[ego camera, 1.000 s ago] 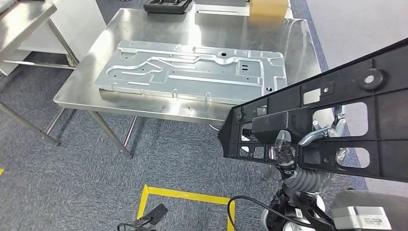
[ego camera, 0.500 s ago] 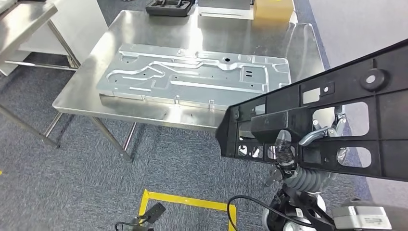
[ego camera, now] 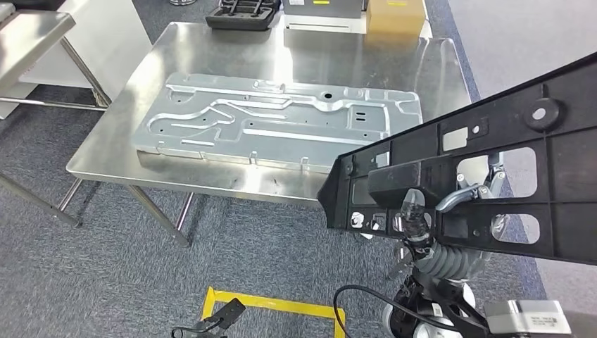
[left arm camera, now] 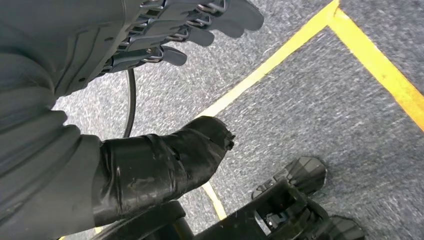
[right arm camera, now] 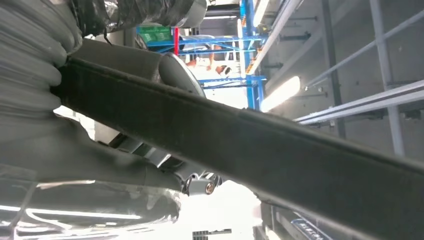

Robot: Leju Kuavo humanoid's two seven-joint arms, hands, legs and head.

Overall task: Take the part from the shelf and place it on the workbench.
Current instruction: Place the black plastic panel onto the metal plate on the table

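Head view high, facing down at workbench (ego camera: 296,42); wrist views close.

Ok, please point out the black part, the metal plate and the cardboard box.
black part (ego camera: 486,151): head view, upper rib.
metal plate (ego camera: 281,120): head view, middle.
cardboard box (ego camera: 394,15): head view, front face.

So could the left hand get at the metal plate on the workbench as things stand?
Probably not yet. The left hand hangs low over the floor, holding nothing, while the metal plate lies on the workbench ahead; the robot would likely need to step closer.
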